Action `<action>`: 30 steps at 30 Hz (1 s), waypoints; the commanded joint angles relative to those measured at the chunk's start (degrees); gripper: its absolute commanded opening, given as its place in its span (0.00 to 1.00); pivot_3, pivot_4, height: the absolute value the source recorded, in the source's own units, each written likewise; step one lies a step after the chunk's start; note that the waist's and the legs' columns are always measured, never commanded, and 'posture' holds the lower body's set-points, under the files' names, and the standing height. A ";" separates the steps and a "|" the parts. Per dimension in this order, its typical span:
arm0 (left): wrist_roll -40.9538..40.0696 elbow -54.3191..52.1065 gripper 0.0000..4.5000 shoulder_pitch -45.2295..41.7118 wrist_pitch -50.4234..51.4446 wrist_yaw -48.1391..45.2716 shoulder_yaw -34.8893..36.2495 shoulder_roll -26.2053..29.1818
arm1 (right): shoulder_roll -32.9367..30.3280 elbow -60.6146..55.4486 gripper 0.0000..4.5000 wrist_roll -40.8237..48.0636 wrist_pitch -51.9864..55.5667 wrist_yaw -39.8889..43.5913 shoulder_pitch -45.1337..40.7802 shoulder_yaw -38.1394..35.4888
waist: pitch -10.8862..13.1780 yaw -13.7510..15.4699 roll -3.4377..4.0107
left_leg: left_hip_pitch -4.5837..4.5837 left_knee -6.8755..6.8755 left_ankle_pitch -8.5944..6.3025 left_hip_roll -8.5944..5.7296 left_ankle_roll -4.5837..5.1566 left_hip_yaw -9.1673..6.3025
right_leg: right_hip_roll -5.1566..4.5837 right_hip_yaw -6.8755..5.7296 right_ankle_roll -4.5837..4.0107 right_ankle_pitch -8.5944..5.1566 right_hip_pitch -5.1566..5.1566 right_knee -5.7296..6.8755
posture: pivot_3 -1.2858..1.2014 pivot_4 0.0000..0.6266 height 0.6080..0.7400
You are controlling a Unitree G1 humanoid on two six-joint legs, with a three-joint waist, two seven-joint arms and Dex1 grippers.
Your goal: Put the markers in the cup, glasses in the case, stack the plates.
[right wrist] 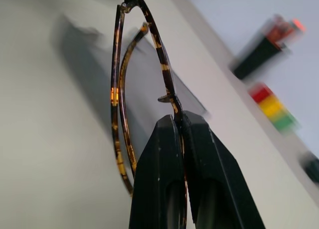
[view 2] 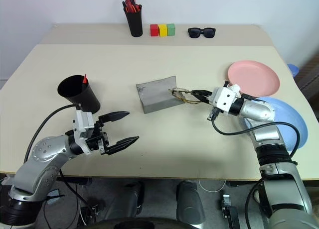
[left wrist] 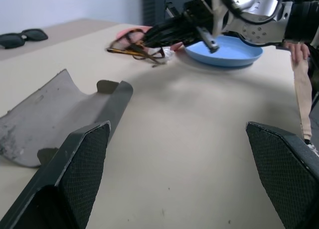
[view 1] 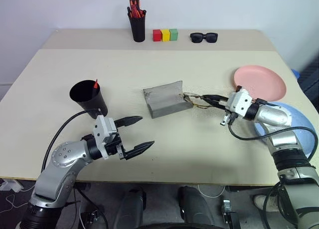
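- A beige table [view 1: 164, 134] stands before a pale wall, with a second tabletop butted against its far edge.
- The right gripper [view 1: 205, 98] has its two black fingers [right wrist: 169, 164] pressed together on the tortoiseshell glasses [right wrist: 122, 89], pinching the thin frame so the glasses hang in the air just beside the case's right end.
- The grey case [view 1: 166, 98] lies open at mid-table, its paler lining facing up.
- Behind the right arm, the light blue plate [view 1: 294, 122] sits near the table's right edge, and the salmon pink plate [view 1: 260, 81] lies just beyond it; the two are side by side, not stacked.
- The left gripper [view 1: 141, 134] hovers above the near left of the table, its fingers [left wrist: 75, 174] spread wide apart and holding nothing.
- Just beyond it stands the black cup [view 1: 88, 97], with a red marker tip [view 1: 95, 83] showing above its rim.
- On the far tabletop stand a black pen pot [view 1: 137, 25] of orange-red capped pens, a row of red, yellow and green blocks [view 1: 165, 35], and black sunglasses [view 1: 204, 37].
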 commanded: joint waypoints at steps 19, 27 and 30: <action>0.64 -0.96 1.00 0.24 -1.74 -1.32 0.76 0.31 | 1.87 30.94 0.01 10.76 -47.28 29.28 -14.76 13.84 | 0.02 0.02 0.02 | 0.09 -0.02 0.00 0.00 -0.02 -0.01 | 0.00 0.00 0.00 0.00 0.07 0.00 | 0.52 0.24 1.00; 0.56 -2.09 1.00 1.27 -1.37 -0.50 0.97 0.45 | 3.22 32.54 0.31 14.16 -48.74 29.28 -13.96 15.79 | 0.03 -0.02 0.05 | 0.10 -0.02 0.01 0.00 -0.02 -0.02 | 0.00 0.00 -0.01 0.00 0.06 0.02 | 0.52 0.24 1.00; 0.55 -1.96 1.00 1.05 -1.32 -0.39 0.88 0.51 | 3.89 33.49 0.65 13.89 -50.17 29.21 -13.73 14.50 | 0.03 0.01 0.05 | 0.10 -0.02 0.01 0.00 -0.02 -0.02 | 0.00 0.00 -0.01 0.00 0.06 0.02 | 0.52 0.24 1.00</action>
